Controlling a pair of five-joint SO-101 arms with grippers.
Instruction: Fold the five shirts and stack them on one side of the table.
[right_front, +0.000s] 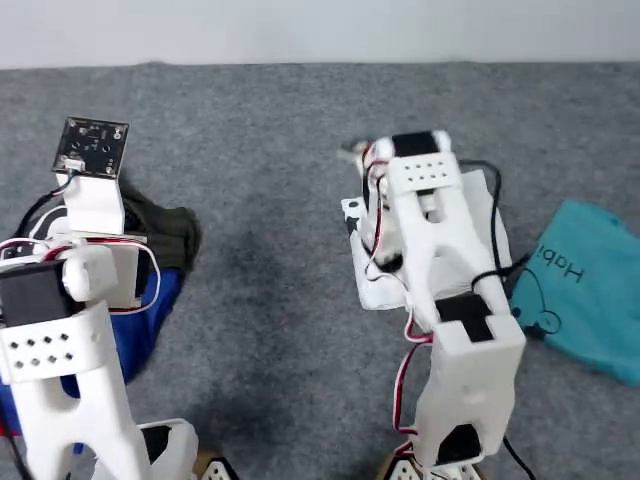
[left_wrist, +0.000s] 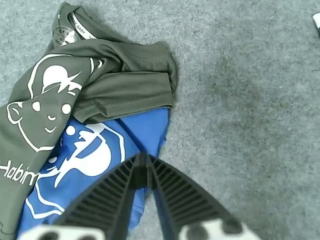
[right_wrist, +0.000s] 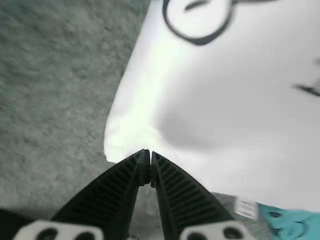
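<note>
Soft and limp, the white shirt (right_front: 476, 205) right of centre on the bench (right_front: 270, 300) wants pinching at its corner, where the right hand (right_wrist: 146, 162) sits closed; the left hand (left_wrist: 145, 165) is closed too.

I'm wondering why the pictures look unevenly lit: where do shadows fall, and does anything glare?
High view: a soft shadow darkens the middle of the grey mat. Left wrist view: a similar dim patch lies on the mat near the green shirt. Right wrist view: the white shirt glares brightly, with a faint grey shadow across it.
</note>
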